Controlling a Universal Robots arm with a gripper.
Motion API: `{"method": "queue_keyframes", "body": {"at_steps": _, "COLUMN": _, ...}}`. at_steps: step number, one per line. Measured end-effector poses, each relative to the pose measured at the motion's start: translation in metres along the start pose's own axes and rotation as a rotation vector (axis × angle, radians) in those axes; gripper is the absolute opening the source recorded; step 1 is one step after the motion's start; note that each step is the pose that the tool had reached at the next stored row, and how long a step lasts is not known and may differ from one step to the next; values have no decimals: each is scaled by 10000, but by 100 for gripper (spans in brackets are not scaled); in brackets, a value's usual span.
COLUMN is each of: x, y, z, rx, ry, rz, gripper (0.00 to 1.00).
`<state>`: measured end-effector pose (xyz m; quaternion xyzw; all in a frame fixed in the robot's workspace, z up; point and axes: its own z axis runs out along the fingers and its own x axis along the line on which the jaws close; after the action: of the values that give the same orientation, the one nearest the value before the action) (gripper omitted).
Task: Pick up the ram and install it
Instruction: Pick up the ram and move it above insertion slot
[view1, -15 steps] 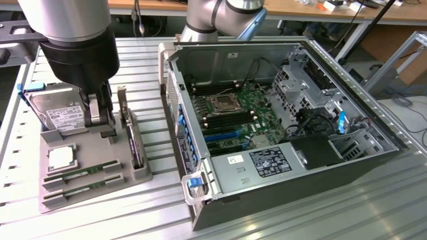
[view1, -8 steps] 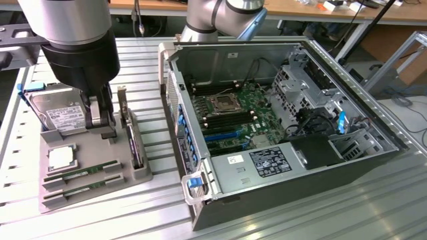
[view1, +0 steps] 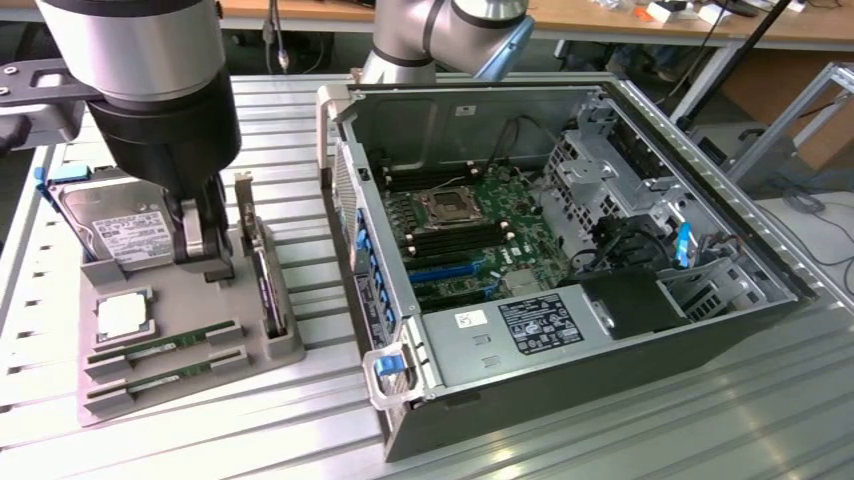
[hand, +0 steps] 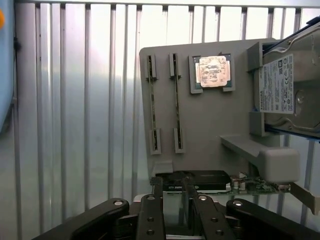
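Gripper: my gripper (hand: 172, 187) is partly open and holds nothing; it hangs over the tray (hand: 200, 125), between the hard drive (hand: 292, 85) and the expansion card (hand: 200, 180).
Ram: the ram (hand: 153, 102) is two sticks on edge in tray slots, apart from the gripper.
Risk: coming down here I'd likely strike the card, and a skewed pinch could jam a stick.
Around: the CPU (hand: 212, 70) sits beside the sticks, and the open case (view1: 601, 430) is near.
Slots: the motherboard's memory slots look free.

The silver and black robot arm (view1: 160, 90) points straight down, and its black metal pincer (hand: 172, 186) has both jaws partly open.
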<state>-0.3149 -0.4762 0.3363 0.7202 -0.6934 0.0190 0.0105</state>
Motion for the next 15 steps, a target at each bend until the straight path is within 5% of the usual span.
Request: {"method": "queue_keyframes", "body": {"at_steps": 15, "x": -5, "y": 1, "z": 112, "rx": 0, "ry": 0, "rz": -2, "gripper": 30}}
